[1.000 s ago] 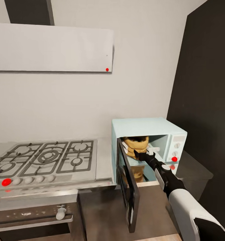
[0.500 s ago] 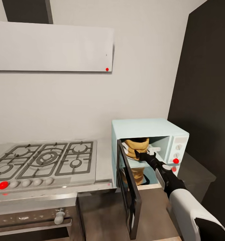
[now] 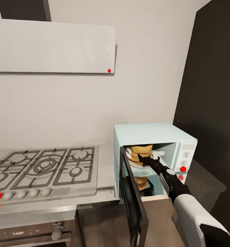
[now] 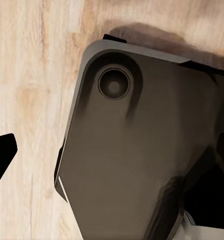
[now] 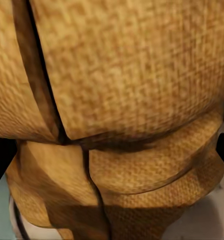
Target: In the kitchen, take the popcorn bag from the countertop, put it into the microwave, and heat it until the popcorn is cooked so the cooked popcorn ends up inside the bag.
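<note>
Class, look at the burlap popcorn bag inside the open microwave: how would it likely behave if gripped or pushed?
The popcorn bag shows woven cloth with deep folds, so it probably yields and creases rather than staying stiff. Its coarse weave likely resists slipping. It looks about as wide as tall, so a push might not tip it.

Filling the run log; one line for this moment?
stage: placing | popcorn bag: inside microwave | door: open | right gripper: at bag

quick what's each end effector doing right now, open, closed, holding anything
Left end effector: cannot tell; one dark fingertip shows over the wood floor.
Right end effector: inside the open microwave, at the popcorn bag; grip cannot be told.
</note>
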Controlling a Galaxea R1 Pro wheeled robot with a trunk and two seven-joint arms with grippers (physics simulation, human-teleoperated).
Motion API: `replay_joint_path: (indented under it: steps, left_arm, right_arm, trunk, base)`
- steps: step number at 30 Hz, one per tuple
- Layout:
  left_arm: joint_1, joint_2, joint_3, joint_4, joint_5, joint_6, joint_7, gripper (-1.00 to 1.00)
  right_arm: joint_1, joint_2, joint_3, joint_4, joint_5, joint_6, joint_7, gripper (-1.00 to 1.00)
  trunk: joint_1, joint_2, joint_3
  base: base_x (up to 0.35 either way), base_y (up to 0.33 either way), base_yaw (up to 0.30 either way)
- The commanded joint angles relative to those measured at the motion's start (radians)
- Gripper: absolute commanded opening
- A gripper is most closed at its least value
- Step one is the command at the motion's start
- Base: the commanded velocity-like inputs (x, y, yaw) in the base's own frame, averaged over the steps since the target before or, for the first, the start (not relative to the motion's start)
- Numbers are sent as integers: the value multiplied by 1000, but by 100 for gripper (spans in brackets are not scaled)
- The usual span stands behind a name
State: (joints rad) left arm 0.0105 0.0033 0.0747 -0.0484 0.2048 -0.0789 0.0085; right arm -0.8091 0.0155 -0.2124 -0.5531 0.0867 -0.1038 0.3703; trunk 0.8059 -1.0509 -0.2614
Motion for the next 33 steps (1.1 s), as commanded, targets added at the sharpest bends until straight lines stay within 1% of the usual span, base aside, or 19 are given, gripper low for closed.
replay_joint_path:
  steps: [1,5,7,24,28,33]
  left_arm:
    - [0,0,7,-2,-1,-1,1,100]
    - [0,0,7,-2,-1,-1,1,100]
    - [0,0,7,-2,-2,-1,1,100]
    - [0,0,7,-1,-1,-1,1,100]
    - [0,0,7,-2,-1,-1,1,100]
    - [0,0,7,-1,-1,-1,1,100]
  right_arm:
    - [-7,2,-12,2,10,0,-2,100]
    - [-6,1,-12,2,10,0,-2,100]
    - [-6,1,-12,2,10,0,-2,100]
    - [-6,-3,-9,-4,21,19,2,100]
    - [-7,-3,-9,-7,20,71,-3,100]
    - [-6,-6,-9,-14,22,82,-10,100]
  trunk:
    - [0,0,-1]
    - [0,0,-1]
    - [0,0,-1]
    - [0,0,-1]
    - [0,0,-1]
    - [0,0,-1]
  base:
    - [20,0,0]
    - [-3,0,0]
    - [-216,0,0]
    - [-330,0,0]
    - [-335,0,0]
    - [-335,0,0]
